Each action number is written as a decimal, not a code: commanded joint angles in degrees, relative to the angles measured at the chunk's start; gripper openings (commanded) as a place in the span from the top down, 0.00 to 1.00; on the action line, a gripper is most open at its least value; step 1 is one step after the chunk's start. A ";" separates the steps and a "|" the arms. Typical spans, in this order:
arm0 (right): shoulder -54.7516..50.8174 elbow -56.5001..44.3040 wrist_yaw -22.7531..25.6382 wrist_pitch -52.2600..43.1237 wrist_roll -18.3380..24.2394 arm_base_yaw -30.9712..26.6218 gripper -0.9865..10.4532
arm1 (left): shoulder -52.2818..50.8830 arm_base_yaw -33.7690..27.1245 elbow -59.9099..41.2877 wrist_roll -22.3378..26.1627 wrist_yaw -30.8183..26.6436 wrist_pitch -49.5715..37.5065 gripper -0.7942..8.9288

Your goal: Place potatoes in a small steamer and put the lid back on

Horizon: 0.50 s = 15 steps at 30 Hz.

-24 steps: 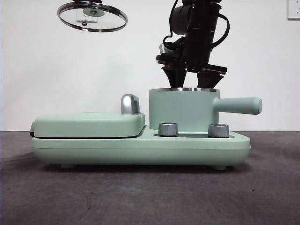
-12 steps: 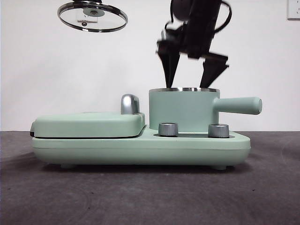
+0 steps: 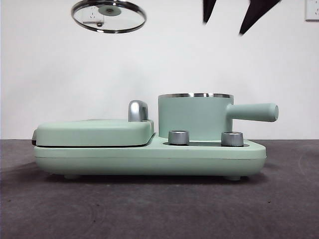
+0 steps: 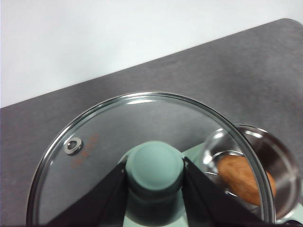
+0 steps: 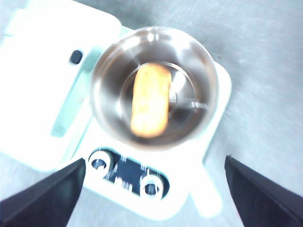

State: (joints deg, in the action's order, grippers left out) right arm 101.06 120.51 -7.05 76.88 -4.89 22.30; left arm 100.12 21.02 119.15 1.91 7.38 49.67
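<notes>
Holding the lid (image 4: pixel 142 156) by its small mint-green knob (image 4: pixel 155 165), the left gripper (image 4: pixel 155 189) has its jaws clenched either side of it, high above the griddle plate (image 3: pixel 94 132). Glass and steel make the lid stiff, likely heavy and breakable, so the knob looks the only safe hold. The potato (image 5: pixel 150 99) lies inside the small steamer (image 3: pixel 195 117); the right gripper (image 5: pixel 154 189) hangs above, jaws released and empty.
</notes>
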 commanded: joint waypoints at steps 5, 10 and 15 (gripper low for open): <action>-14.86 -12.74 2.71 3.91 0.66 1.66 0.51 | 0.57 4.28 1.90 -0.68 0.15 -1.68 0.84; -28.13 -26.71 2.99 -1.77 0.63 3.61 0.51 | 1.42 8.04 1.90 -0.61 0.15 -1.66 0.84; -42.82 -42.91 2.97 -11.96 -1.75 5.55 0.51 | 3.93 11.72 1.88 1.53 0.15 -2.62 0.84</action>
State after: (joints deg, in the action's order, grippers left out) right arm 60.18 79.77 -4.27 66.35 -5.08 27.38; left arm 102.45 32.08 119.15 2.31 7.40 48.77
